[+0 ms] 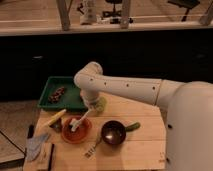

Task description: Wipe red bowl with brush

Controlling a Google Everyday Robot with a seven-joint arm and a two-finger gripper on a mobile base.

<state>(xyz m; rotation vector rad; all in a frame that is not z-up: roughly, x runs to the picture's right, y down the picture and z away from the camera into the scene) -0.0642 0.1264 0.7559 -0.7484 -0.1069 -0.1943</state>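
The red bowl (76, 130) sits on the wooden table (135, 150), left of centre. A brush (80, 121) with a pale handle slants down into the bowl, its head resting inside. My gripper (91, 106) is just above and right of the bowl, at the upper end of the brush handle, under the white arm (125, 87). It appears to hold the brush handle.
A dark bowl (113, 132) stands right of the red bowl, with a green item (133, 127) beside it. A green tray (59, 95) with brown bits lies at the back left. A yellow item (54, 118), a grey cloth (36, 145) and a fork (92, 147) lie near the front.
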